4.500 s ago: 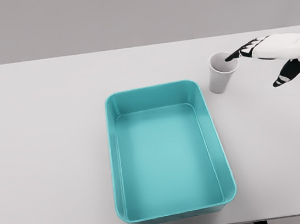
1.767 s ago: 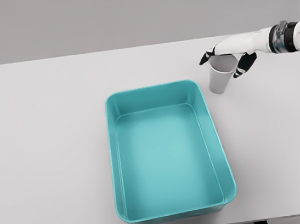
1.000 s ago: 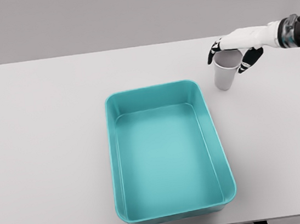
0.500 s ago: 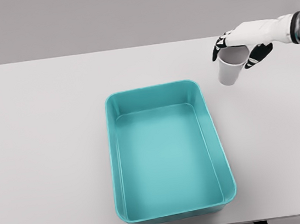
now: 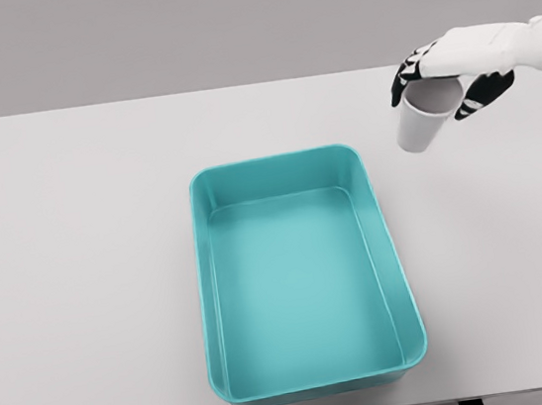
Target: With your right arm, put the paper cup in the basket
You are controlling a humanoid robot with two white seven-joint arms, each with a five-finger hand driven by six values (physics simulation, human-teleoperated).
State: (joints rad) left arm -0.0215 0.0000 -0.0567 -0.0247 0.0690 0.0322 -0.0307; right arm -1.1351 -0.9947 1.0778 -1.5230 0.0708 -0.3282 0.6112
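Table carries the teal basket, which sits well down and to the left of the fingers, nothing in it. Right hand has its fingers curled over the rim of the paper cup, which hangs just beneath them, tilted. Judged step: carry. Next move calls for travel over the basket, then release. Cup is plain white, tapered, undamaged.

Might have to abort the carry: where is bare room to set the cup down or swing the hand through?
Bare table lies left of the basket, behind it, and along its right wall. The basket is empty inside. Only the far right is occupied, by the right hand gripping the paper cup.
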